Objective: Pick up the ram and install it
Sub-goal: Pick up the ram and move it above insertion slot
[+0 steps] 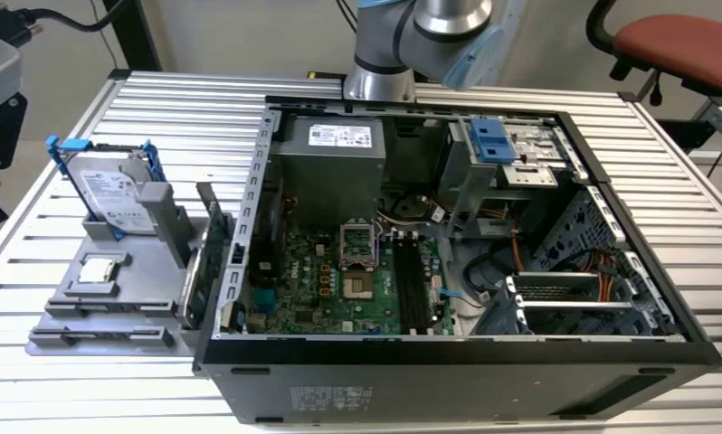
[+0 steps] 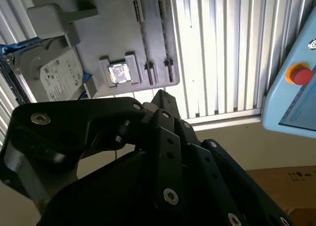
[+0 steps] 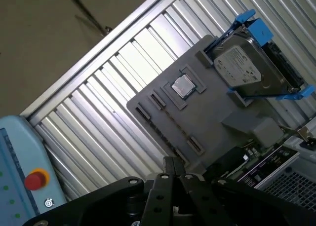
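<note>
The ram (image 3: 264,168), a long dark stick with pale labels, stands on edge in the gray holder (image 3: 217,112). The claw (image 3: 170,162) is pinched together, empty.

A black gripper (image 2: 161,95) is seen close up, its fingertips drawn together. Beyond it, a grey tray (image 2: 113,33) is laid on a slatted metal table (image 2: 222,48). A CPU (image 2: 118,73) is seated in a square recess of the tray, just beside two long narrow slots (image 2: 143,43). A blue-framed hard drive (image 2: 54,75) is held at the tray's end. A light-blue pendant (image 2: 291,102) with a red button (image 2: 300,74) is seen past the table edge, with a cardboard box (image 2: 291,186) near it.
</note>
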{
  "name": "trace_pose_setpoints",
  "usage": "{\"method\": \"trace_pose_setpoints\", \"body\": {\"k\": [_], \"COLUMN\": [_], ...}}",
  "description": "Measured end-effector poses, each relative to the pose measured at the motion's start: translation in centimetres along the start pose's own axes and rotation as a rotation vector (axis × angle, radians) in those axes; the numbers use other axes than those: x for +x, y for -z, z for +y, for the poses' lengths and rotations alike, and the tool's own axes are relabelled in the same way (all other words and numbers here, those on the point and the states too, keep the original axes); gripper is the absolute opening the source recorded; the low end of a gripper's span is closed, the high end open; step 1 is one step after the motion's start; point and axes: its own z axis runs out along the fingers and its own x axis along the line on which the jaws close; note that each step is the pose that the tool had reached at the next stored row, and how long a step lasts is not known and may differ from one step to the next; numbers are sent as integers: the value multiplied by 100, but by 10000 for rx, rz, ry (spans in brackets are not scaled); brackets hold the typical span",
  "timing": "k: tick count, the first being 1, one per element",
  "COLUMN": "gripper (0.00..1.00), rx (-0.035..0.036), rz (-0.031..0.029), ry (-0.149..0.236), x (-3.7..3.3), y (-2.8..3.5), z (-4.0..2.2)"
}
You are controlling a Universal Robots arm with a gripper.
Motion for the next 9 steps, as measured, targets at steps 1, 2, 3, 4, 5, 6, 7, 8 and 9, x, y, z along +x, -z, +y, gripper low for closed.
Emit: {"method": "trace_pose_setpoints", "body": {"k": [1, 2, 3, 4, 5, 6, 7, 8, 9], "gripper": [0, 0, 0, 0, 0, 0, 0, 0, 0], "rx": [1, 24, 25, 26, 25, 26, 32, 41, 47], "rz": [-2, -23, -23, -23, -23, -24, -27, -32, -36], "ry": [2, 3, 4, 4, 4, 4, 18, 105, 266], "x": [1, 5, 4, 4, 5, 5, 6, 6, 6], "y": [0, 0, 0, 0, 0, 0, 0, -1, -1], "z": [1, 5, 4, 5, 5, 6, 7, 6, 7]}}
